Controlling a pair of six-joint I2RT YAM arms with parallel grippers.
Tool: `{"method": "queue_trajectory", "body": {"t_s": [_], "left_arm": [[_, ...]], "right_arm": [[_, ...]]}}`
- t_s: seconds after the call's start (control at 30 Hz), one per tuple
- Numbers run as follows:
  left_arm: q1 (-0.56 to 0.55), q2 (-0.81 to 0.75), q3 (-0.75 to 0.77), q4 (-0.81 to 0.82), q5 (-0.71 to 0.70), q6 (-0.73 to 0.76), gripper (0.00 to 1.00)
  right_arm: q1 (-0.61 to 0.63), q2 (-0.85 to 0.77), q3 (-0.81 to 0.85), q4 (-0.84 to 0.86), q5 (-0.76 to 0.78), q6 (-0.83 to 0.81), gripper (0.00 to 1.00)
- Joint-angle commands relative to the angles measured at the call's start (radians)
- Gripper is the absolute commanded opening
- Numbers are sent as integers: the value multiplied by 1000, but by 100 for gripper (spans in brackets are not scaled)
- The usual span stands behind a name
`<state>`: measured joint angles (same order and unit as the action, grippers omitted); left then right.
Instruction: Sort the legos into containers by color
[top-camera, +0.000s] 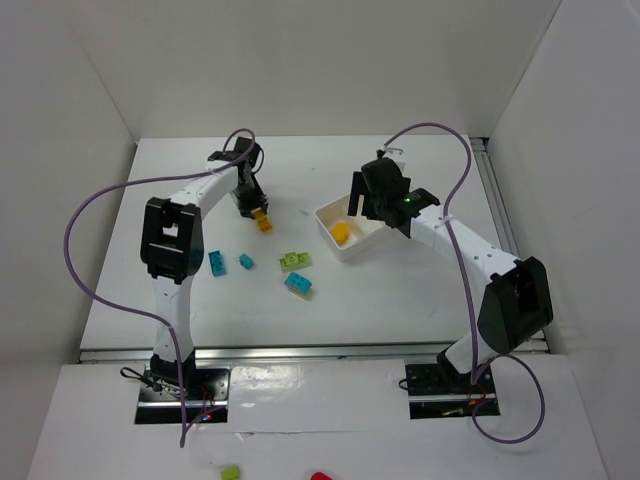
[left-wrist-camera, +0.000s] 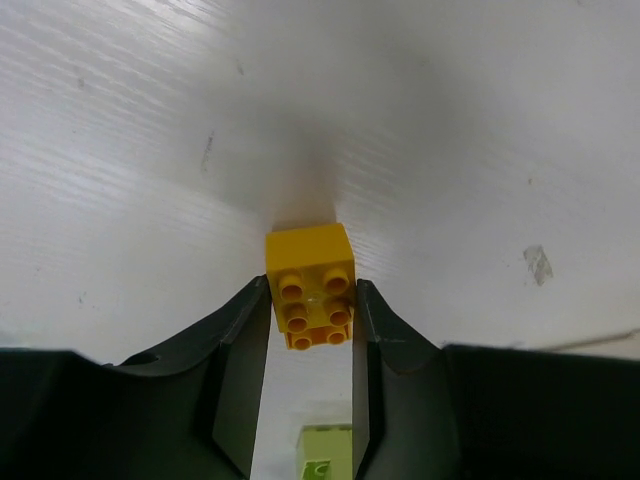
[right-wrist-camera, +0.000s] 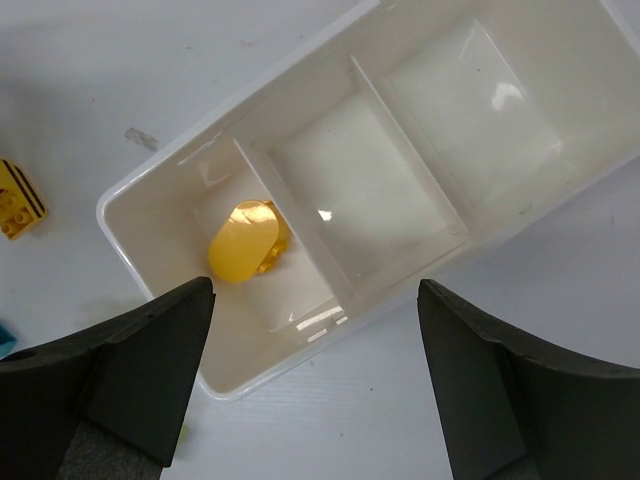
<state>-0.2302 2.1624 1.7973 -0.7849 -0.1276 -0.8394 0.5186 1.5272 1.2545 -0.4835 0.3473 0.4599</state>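
The left gripper (left-wrist-camera: 312, 312) was clamped on the orange brick (left-wrist-camera: 308, 258), whose studs faced the wrist. The brick looked oblong, with a clear long axis. The right gripper (right-wrist-camera: 315, 300) hung wide open over the tray (right-wrist-camera: 360, 190). A rounded yellow piece (right-wrist-camera: 245, 240) lay diagonally in the tray's end compartment. A lime brick (left-wrist-camera: 325, 455) was cut off at the picture's edge.
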Motion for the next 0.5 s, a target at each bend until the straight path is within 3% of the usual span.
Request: {"method": "queue_trajectory", "body": {"t_s": [0.0, 0.07, 0.2, 0.3, 0.33, 0.47], "left_arm": [[0, -36, 37, 4, 127, 126, 0], [0, -36, 65, 16, 213, 190, 0], [0, -82, 62, 41, 458, 328, 0], [19, -203, -56, 180, 704, 396, 0], [46, -235, -88, 278, 844, 396, 0], [84, -329, -234, 514, 1150, 350, 0]], "right_arm": [[-2, -18, 2, -3, -4, 8, 90], [-2, -18, 2, 23, -27, -3, 91], [-40, -58, -39, 133, -218, -24, 91], [-75, -88, -64, 245, -463, -44, 91], [-84, -99, -79, 279, -614, -55, 91], [-112, -90, -93, 407, -881, -44, 91]]}}
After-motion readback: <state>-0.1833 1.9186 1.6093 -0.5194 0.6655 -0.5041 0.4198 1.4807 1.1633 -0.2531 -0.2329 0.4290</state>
